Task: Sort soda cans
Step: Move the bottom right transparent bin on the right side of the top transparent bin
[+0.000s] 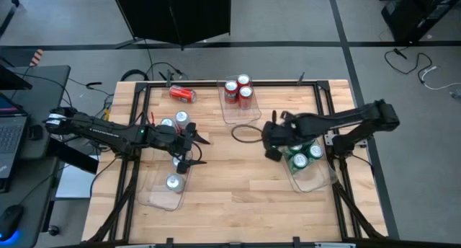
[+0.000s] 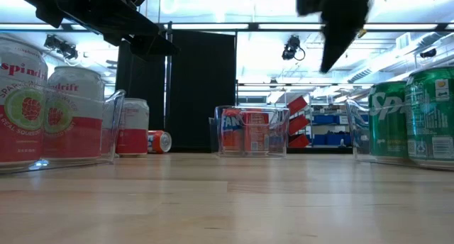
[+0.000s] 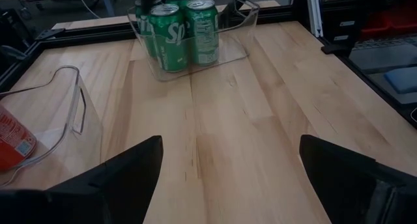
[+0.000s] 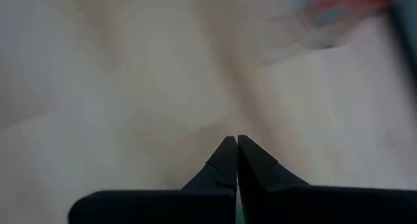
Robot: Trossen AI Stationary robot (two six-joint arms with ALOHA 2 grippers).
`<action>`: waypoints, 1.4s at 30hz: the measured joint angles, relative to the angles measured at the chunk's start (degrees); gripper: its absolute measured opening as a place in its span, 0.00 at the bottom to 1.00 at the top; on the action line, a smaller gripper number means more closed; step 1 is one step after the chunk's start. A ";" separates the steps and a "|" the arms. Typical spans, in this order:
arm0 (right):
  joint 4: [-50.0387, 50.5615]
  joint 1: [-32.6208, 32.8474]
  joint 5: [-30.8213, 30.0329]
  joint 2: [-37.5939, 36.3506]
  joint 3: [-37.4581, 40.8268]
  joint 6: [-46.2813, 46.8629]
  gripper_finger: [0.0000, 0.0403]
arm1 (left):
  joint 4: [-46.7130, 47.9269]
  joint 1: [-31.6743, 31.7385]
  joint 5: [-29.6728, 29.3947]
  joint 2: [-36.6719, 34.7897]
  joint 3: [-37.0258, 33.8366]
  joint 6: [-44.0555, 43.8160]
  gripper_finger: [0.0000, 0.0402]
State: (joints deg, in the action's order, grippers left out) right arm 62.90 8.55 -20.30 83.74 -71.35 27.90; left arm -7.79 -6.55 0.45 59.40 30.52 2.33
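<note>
Green cans sit beside closed right hand.

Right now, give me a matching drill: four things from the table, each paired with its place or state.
Things
1. green cans
2. red can on its side
3. left end effector
4. right end effector

Places or states
A. shut, holding nothing, above bare wood
B. lying on the table at the far edge, outside any bin
C. upright in the bin on the right side
D. open, empty, by the bin of white cans

Pairs: 1-C, 2-B, 3-D, 4-A
</note>
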 joint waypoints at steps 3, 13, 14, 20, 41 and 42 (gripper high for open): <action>-0.07 4.76 8.36 -2.13 0.20 0.93 0.00 | 0.00 0.00 0.00 0.00 0.00 0.00 0.90; 0.19 25.00 28.75 -0.34 0.85 10.42 0.00 | 0.00 0.00 0.00 0.00 0.00 -1.46 0.90; 0.19 26.72 29.52 -0.32 0.85 11.13 0.00 | -0.02 0.00 0.00 0.00 0.00 -1.46 0.90; 2.08 33.03 29.65 0.27 1.88 15.13 0.00 | -0.02 0.00 0.00 0.33 0.00 -1.04 0.90; -3.59 25.48 25.20 0.59 16.01 11.78 0.00 | -0.56 0.00 2.01 0.33 0.00 -4.29 0.90; -3.40 24.61 24.27 0.53 16.45 11.16 0.00 | -0.59 0.00 2.01 0.33 0.00 -4.31 0.90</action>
State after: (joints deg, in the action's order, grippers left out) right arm 59.50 33.15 3.98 84.27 -54.90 39.07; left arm -8.39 -6.55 2.46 59.72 30.52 -1.98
